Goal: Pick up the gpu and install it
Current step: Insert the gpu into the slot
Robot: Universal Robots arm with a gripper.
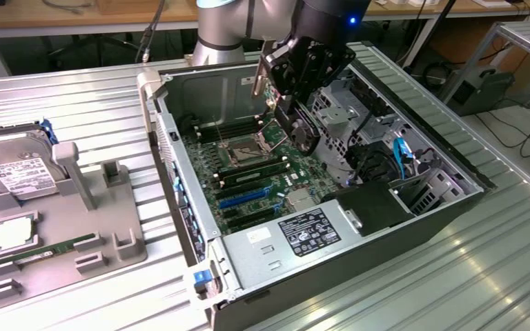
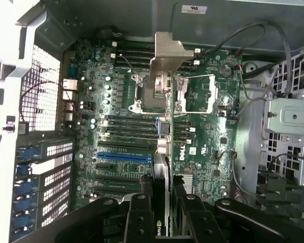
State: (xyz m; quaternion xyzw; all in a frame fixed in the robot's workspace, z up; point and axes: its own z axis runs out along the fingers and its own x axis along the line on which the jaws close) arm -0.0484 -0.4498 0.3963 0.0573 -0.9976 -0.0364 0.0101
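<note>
The gpu [image 1: 300,129] is a thin black card with a silver bracket [image 1: 263,74] at one end. My gripper [image 1: 290,103] is shut on it and holds it edge-down above the motherboard [image 1: 246,183] inside the open computer case [image 1: 449,200]. In the wrist view the gpu [image 2: 162,167] runs edge-on between my fingers [image 2: 142,202], and its bracket [image 2: 168,53] hangs over the CPU socket [image 2: 175,93]. The card is clear of the board. The blue expansion slot [image 2: 124,157] lies off to one side of it.
On the exterior view's left, a grey fixture tray [image 1: 108,234] holds a hard drive [image 1: 16,172], a CPU [image 1: 14,233] and a green memory stick [image 1: 49,249]. Inside the case, a power supply [image 1: 311,231] and a drive cage [image 1: 339,110] with cables flank the board.
</note>
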